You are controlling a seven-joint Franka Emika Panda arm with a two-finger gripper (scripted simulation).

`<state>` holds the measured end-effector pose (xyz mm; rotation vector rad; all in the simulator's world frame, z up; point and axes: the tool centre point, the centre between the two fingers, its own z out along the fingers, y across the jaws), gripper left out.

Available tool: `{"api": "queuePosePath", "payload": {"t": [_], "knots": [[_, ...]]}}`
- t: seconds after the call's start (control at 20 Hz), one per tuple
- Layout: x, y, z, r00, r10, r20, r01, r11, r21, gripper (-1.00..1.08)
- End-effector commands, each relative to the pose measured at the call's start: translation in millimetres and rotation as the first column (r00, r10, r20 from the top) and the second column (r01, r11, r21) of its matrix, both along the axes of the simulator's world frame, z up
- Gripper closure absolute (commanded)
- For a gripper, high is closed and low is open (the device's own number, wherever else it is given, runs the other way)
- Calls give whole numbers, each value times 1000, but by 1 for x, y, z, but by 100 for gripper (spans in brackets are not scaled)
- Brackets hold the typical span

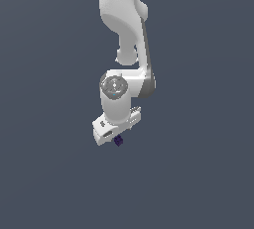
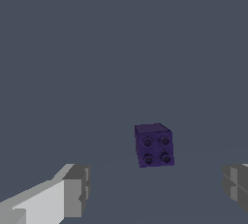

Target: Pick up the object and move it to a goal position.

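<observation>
**Panda arm hanging over a tiny purple block, jaws wide**

Biggest thing in the exterior view is the white arm, coming down from the top of the picture and folding at a grey-capped joint about mid-frame. Everything sits against a flat slate-grey ground with no texture on it.

Below that joint is the gripper, tilted a bit, lower on the exterior view's left. From outside you can't really make out the fingers, but the wrist view sorts that out: one grey fingertip pad on a white finger sits on one side and the other pad is way over at the opposite edge, well apart, nothing between them touching either one. So the jaws are spread and not holding anything.

Smallest bit is the block, dark indigo, cube-ish, with four round dimples on the face toward the wrist camera. It sits in the gap between the two pads, about midway, clear of both. In the exterior view the block peeks out just under the gripper's lower edge
</observation>
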<state>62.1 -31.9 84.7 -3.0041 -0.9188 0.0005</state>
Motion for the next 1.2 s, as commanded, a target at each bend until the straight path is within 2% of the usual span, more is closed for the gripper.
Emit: {"api": "queuePosePath", "payload": {"t": [0.0, 0.6, 1.15], "knots": [[3, -3, -5, 999, 33, 1, -33, 999, 0, -92], [6, -7, -16, 998, 70, 0, -70, 998, 0, -92], [5, -7, -61, 997, 74, 0, -74, 997, 0, -92]]}}
